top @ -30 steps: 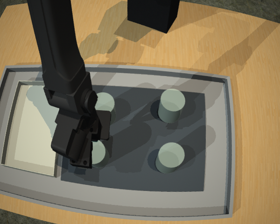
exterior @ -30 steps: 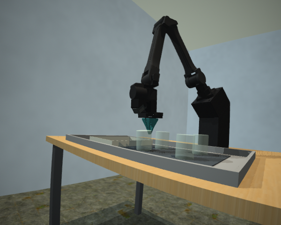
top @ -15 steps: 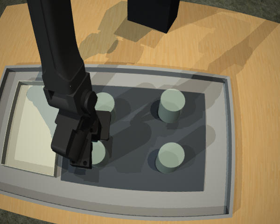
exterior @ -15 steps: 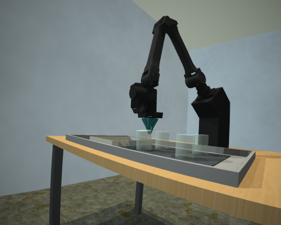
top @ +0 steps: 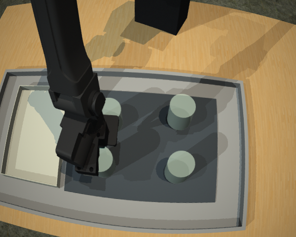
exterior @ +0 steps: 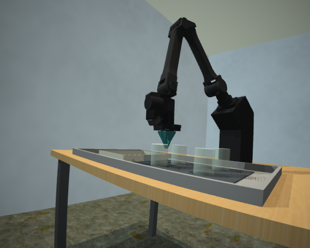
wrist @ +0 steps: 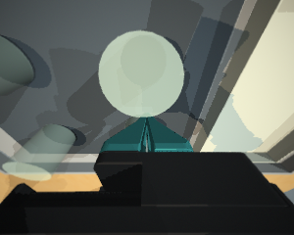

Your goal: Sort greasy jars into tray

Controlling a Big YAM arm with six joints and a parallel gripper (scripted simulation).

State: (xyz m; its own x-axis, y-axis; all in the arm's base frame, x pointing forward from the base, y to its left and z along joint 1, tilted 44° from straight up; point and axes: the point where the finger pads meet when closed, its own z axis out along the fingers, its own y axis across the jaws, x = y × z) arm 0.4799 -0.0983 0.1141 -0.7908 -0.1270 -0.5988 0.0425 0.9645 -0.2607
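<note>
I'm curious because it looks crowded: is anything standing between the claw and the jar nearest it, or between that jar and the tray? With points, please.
Nothing visible stands between the closed claw [exterior: 166, 146] [wrist: 146, 118] and that jar [top: 106, 160] [exterior: 159, 156] [wrist: 141, 73]. Toward the tray [top: 30, 180] [exterior: 111, 154], only its raised rim is in the way.

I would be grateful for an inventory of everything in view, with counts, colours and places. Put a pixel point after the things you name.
Glass jars [top: 181, 164] [exterior: 204, 161] [wrist: 141, 73]: four, pale green, mouth down on the mat
Drying mat [top: 143, 188] [exterior: 230, 178]: one, dark grey, under the jars
Tray [top: 30, 179] [exterior: 109, 154]: one, cream, beside the mat
Rimmed steel top [top: 168, 211] [exterior: 269, 173]: one, grey, under mat and tray
Table [top: 275, 127] [exterior: 176, 198]: one, wood-coloured with dark legs
Walls [exterior: 70, 80]: two, blue-grey, behind
Ceiling [exterior: 243, 24]: one, pale, above
Floor [exterior: 24, 229]: one, mottled brown-green, below
Arm [top: 63, 46] [exterior: 173, 56]: one, black, on a black pedestal
End effector [exterior: 166, 145] [wrist: 146, 117]: one, black with teal fingers, shut, by one jar
</note>
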